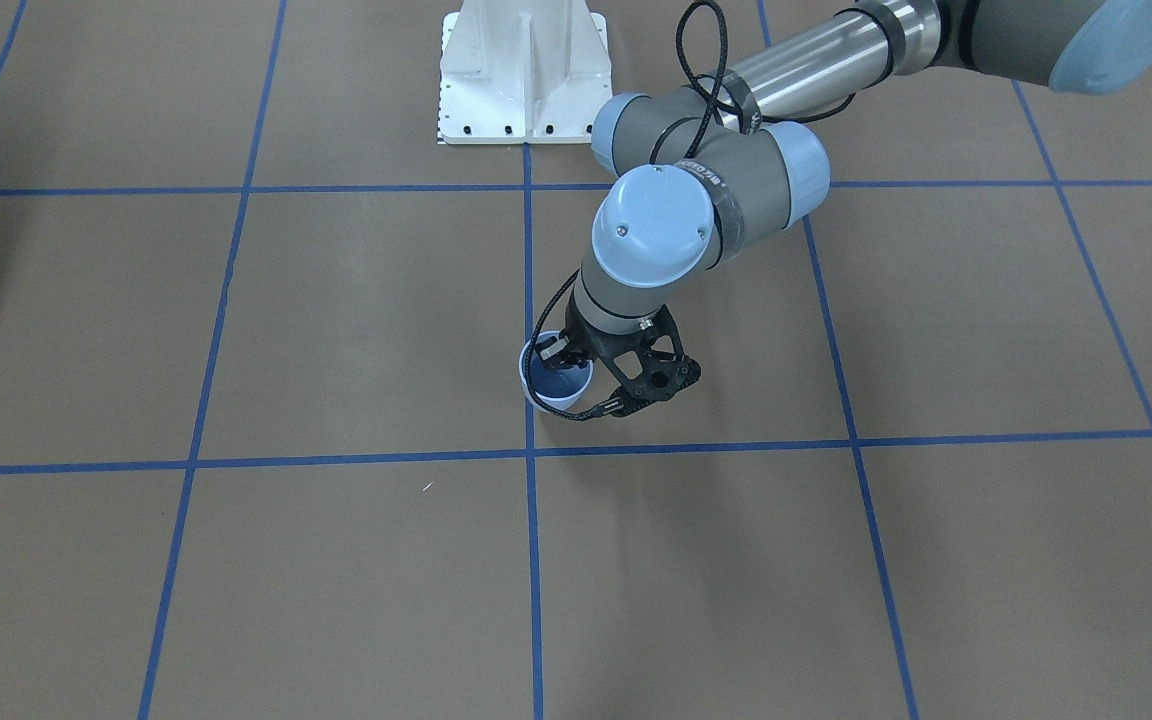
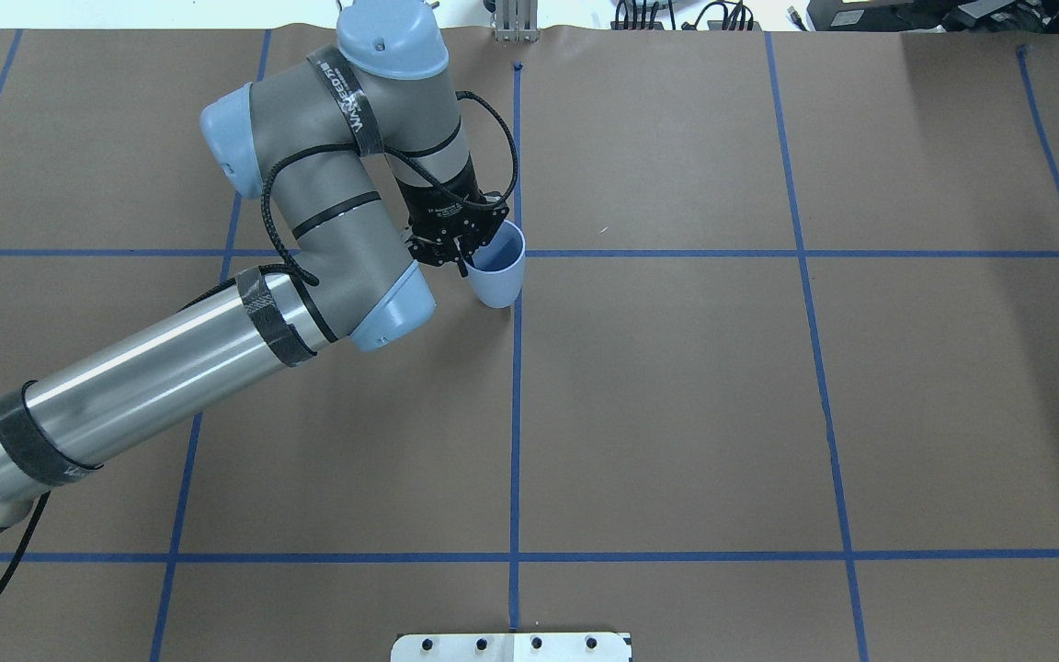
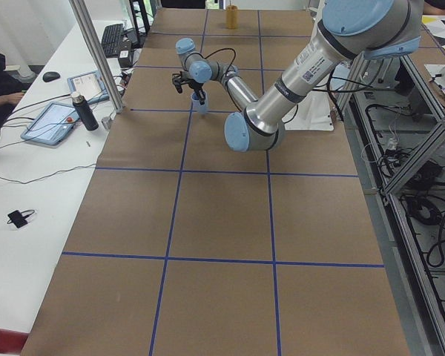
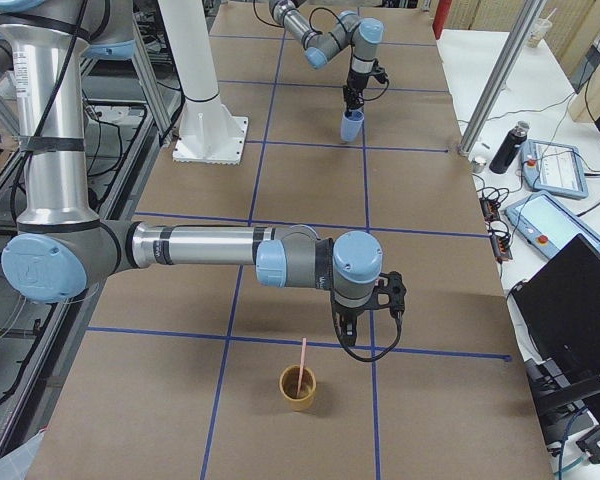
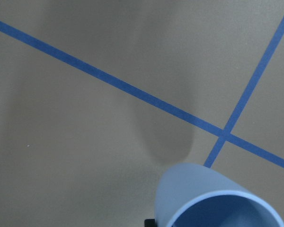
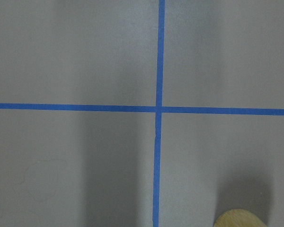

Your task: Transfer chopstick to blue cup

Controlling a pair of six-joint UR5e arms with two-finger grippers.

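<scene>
Near right pincer (image 4: 345, 328), chopstick (image 4: 302, 360) in tan cup (image 4: 298, 397)

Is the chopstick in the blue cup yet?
Not yet. Done: nothing visible. In hand: the left jaws pinch the blue cup by its rim. Still to do: the pink chopstick stands in the tan cup, right jaws hovering beside it; it needs grabbing and carrying over.
</scene>
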